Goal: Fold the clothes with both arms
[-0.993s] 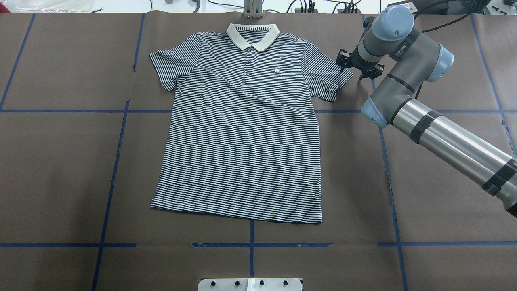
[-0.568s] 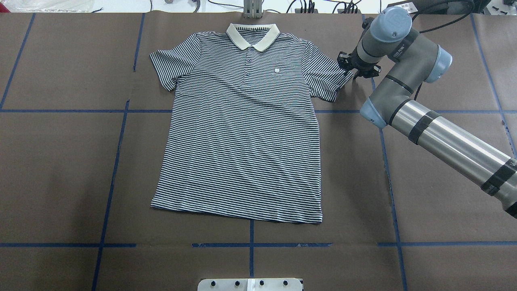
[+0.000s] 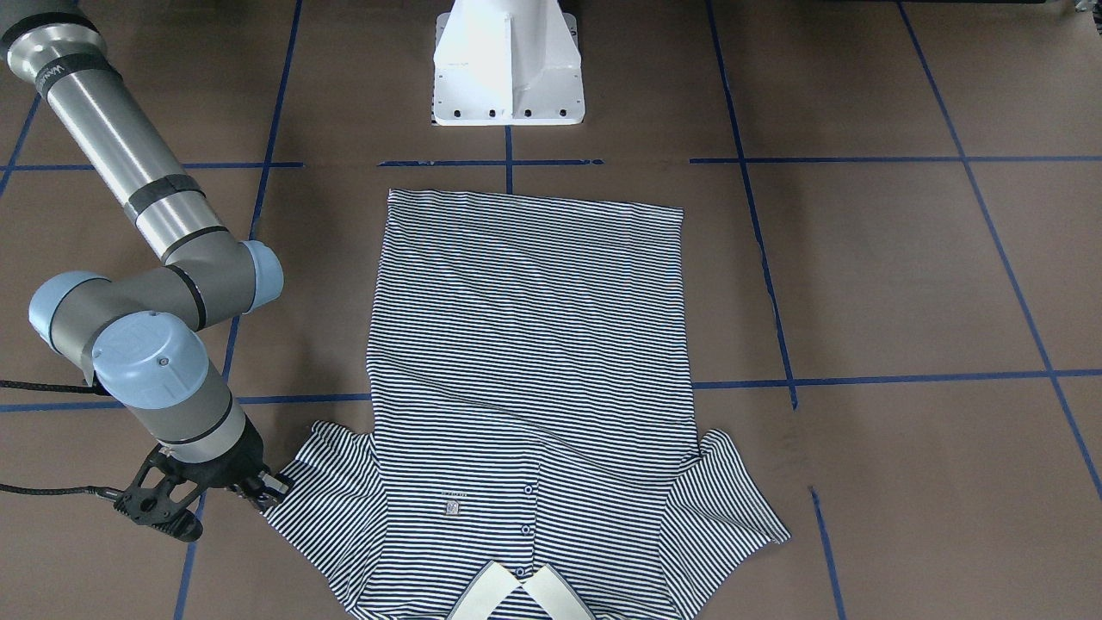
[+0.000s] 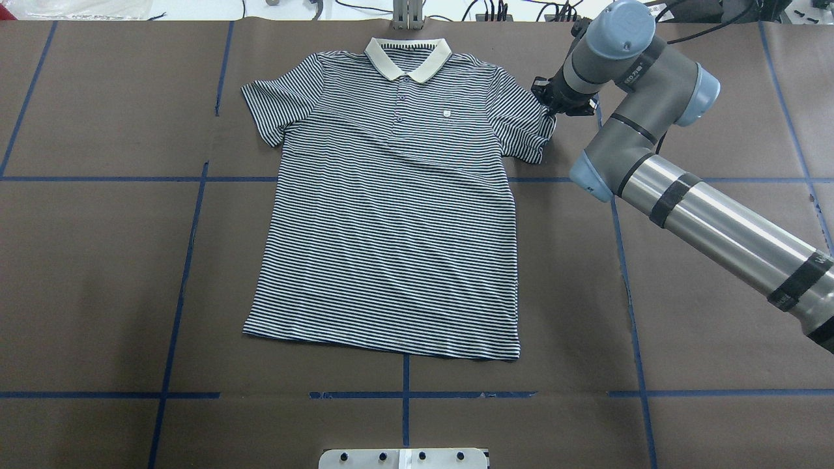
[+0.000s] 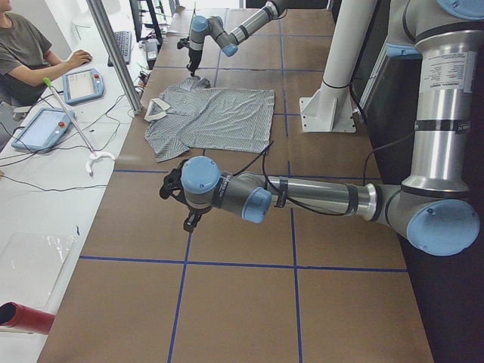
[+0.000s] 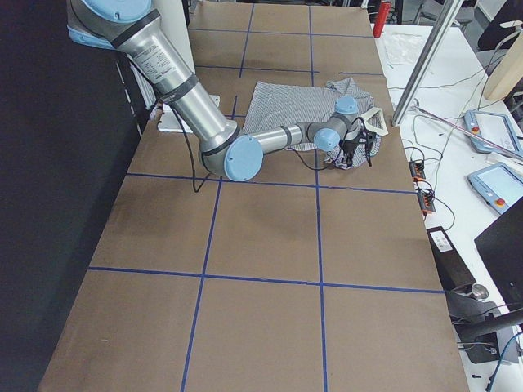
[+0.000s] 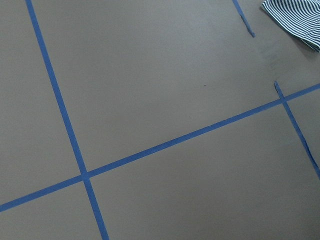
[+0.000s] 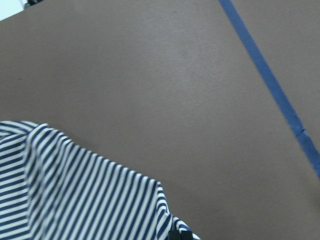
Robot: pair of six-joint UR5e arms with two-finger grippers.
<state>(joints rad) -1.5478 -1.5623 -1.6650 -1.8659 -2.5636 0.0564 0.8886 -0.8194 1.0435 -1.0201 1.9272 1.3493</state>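
Right claw sits at the hem of the shirt's sleeve, tips touching cloth; it is clenched. The shirt lies flat, face up, unfolded on the bench. Left claw hovers well apart, grip unreadable. You seem to be at the first sleeve pickup: confirm the pinch, then carry the sleeve inward across the chest.

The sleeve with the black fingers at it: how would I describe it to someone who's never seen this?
Find the striped polo shirt on the brown table, collar at the far side. In the overhead view it is the right-hand sleeve, with the right arm's black fingers at its outer edge; the other sleeve lies alone.
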